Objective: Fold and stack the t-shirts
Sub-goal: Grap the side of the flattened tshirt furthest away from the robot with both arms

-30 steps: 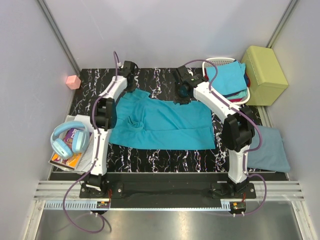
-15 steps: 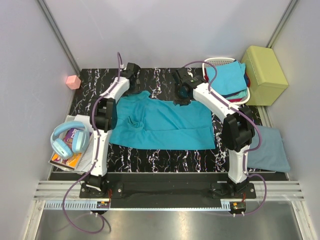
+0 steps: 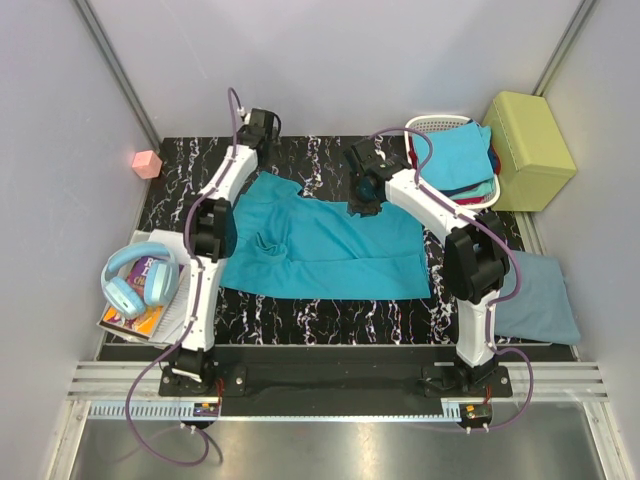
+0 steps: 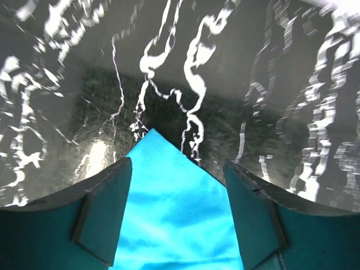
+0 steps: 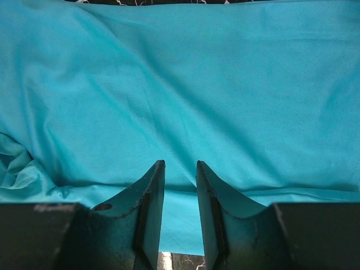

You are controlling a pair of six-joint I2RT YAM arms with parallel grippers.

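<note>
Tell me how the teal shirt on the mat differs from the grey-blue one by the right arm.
The teal shirt lies spread open, sleeve showing; the grey-blue shirt looks folded into a compact rectangle. The teal shirt sits on the marbled mat; the grey-blue shirt lies on it too, at the right edge. Both are plain and lie flat.

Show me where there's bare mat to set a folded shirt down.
Widest bare mat: the near strip between the teal t-shirt's hem and the arm bases. A smaller patch lies between the pink cube and the left arm. Crowded: basket and grey-blue shirt on the right, headphones on the left.
</note>
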